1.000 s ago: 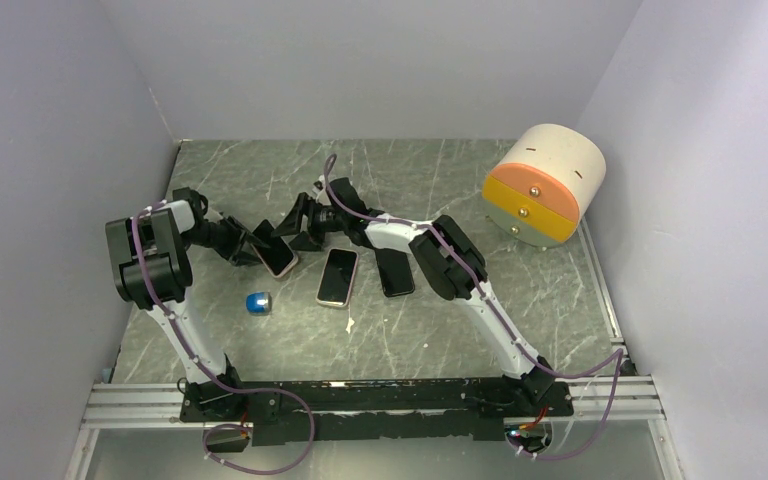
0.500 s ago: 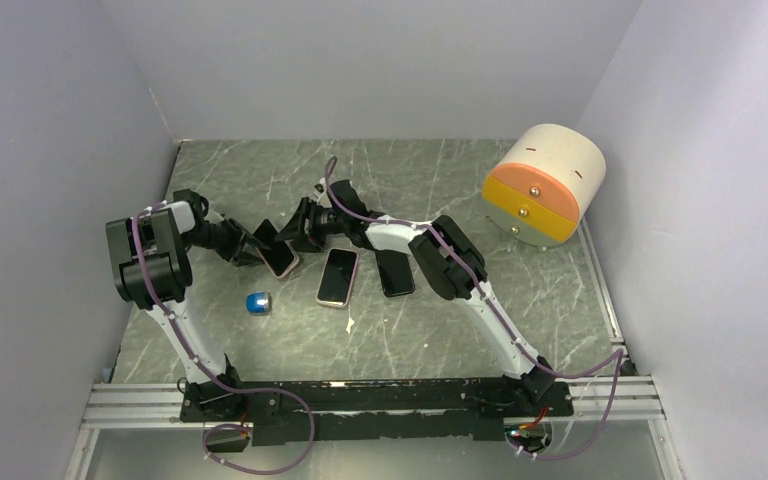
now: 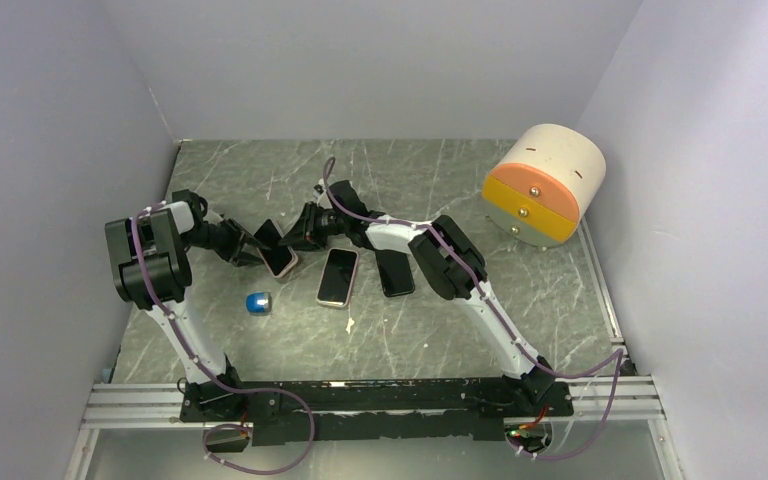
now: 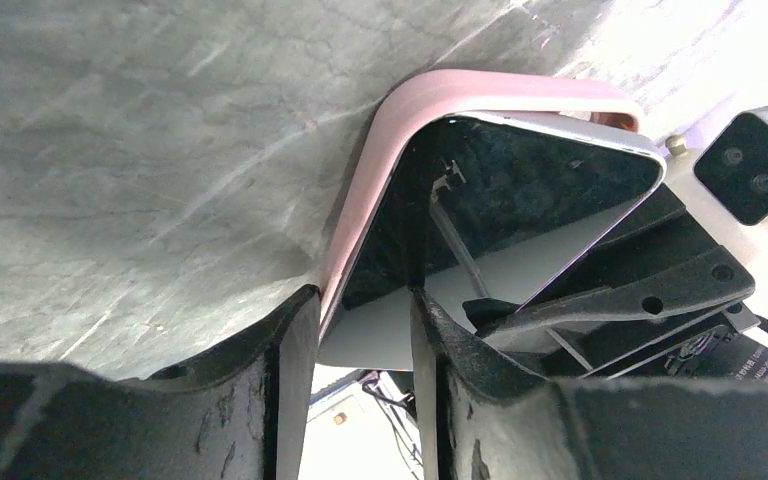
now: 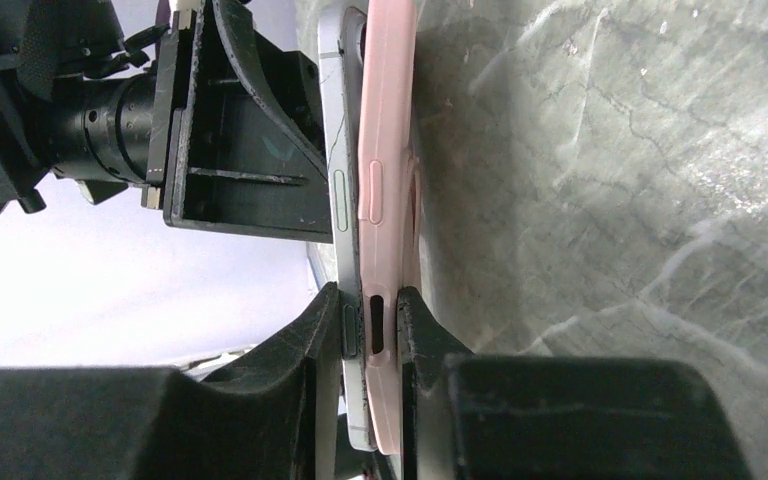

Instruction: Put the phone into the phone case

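A phone (image 5: pixel 332 150) with a dark screen lies against a pink phone case (image 5: pixel 388 150), tilted up off the table at the middle left in the top view (image 3: pixel 279 261). My right gripper (image 5: pixel 370 312) is shut on the phone and the case together, one finger on the phone's side, the other on the case's back. My left gripper (image 4: pixel 360 300) is part open around the opposite end: one finger sits under the pink case (image 4: pixel 380 150), the other over the phone's screen (image 4: pixel 520 190). In the top view my left gripper (image 3: pixel 253 247) and right gripper (image 3: pixel 293 240) face each other across it.
A second phone in a pink case (image 3: pixel 338 276) and a black phone (image 3: pixel 395 272) lie just right of the held one. A small blue object (image 3: pixel 258 302) sits in front. A round drawer unit (image 3: pixel 543 185) stands at the far right. Walls enclose the table.
My right gripper has closed onto the phone and case. The phone has hardly moved, and my left gripper stayed in place.
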